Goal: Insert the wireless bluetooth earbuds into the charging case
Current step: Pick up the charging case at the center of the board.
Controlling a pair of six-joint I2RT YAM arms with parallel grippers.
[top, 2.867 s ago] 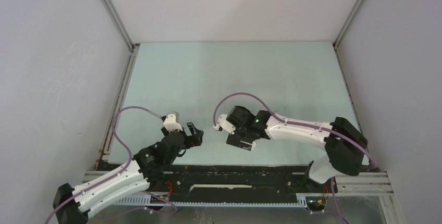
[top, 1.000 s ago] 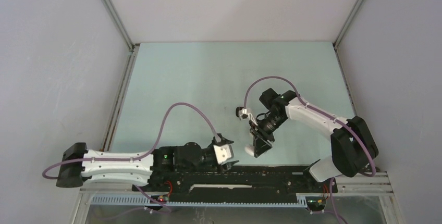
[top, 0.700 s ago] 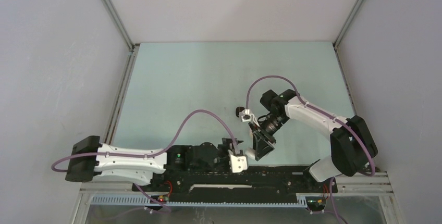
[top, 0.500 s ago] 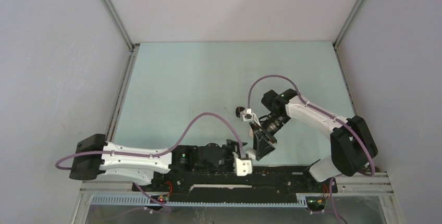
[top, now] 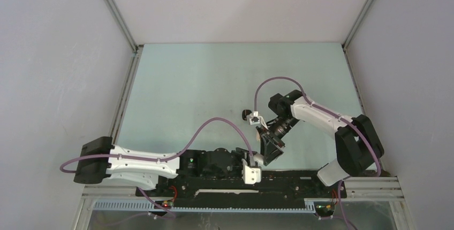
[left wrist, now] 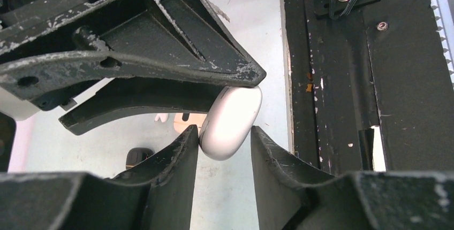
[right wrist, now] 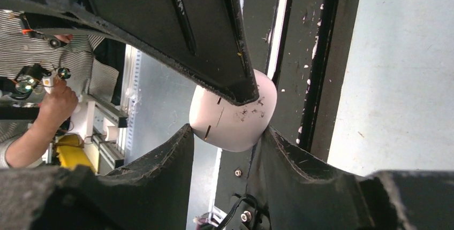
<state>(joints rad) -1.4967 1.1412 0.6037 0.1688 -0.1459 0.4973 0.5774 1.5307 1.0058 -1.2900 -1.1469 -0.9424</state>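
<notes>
At 6 o'clock, beyond the black base rail (top: 289, 176), the right wrist view catches a person's striped sleeve (right wrist: 24, 32). Just past the rail, above the near edge of the table (top: 214, 80), the white charging case (left wrist: 230, 123) hangs pinched between the fingers of the right gripper (right wrist: 225, 132). The left gripper (left wrist: 224, 136) reaches in from 9 o'clock, and both its fingers look to be touching the case's lower flanks. The case looks light, rigid and glossy. Such a pebble would likely squirt out of flat pads, so the hold belongs across its broad middle, off the lid seam. Beyond it, towards 12 o'clock, two tiny pale pieces lie on the table, probably the wireless bluetooth earbuds (left wrist: 160, 116), though they are too small to be sure. They should be hard, nearly weightless and prone to roll, so are best nipped across the bulb. A small dark object (top: 246, 114) sits near them. The pale green tabletop is flat and matt. Plain white walls (top: 241, 5) close it in at 9, 12 and 3 o'clock.
</notes>
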